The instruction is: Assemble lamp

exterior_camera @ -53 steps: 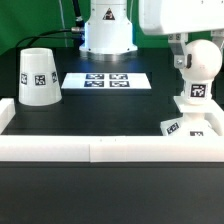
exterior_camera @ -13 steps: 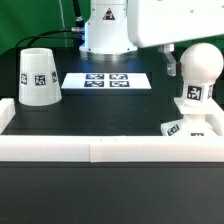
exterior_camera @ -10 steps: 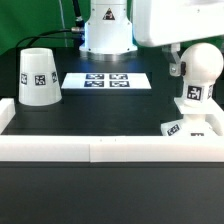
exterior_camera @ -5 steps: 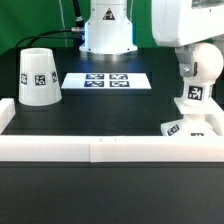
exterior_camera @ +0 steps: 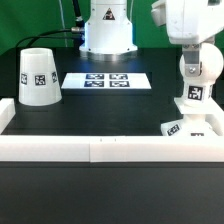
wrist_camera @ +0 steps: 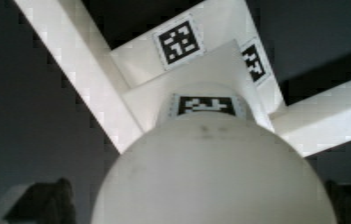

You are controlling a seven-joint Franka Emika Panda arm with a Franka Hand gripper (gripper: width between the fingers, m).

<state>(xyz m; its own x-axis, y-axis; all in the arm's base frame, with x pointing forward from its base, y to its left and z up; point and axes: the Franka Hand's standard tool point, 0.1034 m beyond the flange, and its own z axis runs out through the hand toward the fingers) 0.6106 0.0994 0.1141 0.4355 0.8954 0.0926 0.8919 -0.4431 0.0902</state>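
The white ball-shaped bulb (exterior_camera: 203, 72) stands upright on the flat square base (exterior_camera: 192, 126) at the exterior view's right, near the front wall. My gripper (exterior_camera: 198, 66) has come down over the bulb from above, and its jaws stand open on either side of it. In the wrist view the bulb (wrist_camera: 198, 170) fills the middle, with the tagged base (wrist_camera: 198, 62) beyond it. One dark finger (wrist_camera: 40, 200) stands a little off the bulb; the other finger (wrist_camera: 346, 198) sits close to its other side. The cone shade (exterior_camera: 37, 77) stands at the far left, untouched.
The marker board (exterior_camera: 107, 80) lies flat at the back middle. A white frame wall (exterior_camera: 100, 148) runs along the front, with a side wall (exterior_camera: 7, 112) on the left. The robot's base (exterior_camera: 107, 28) stands behind the board.
The gripper has moved down a little over the bulb and opened wider. The bulb has turned; the base and shade have not moved.
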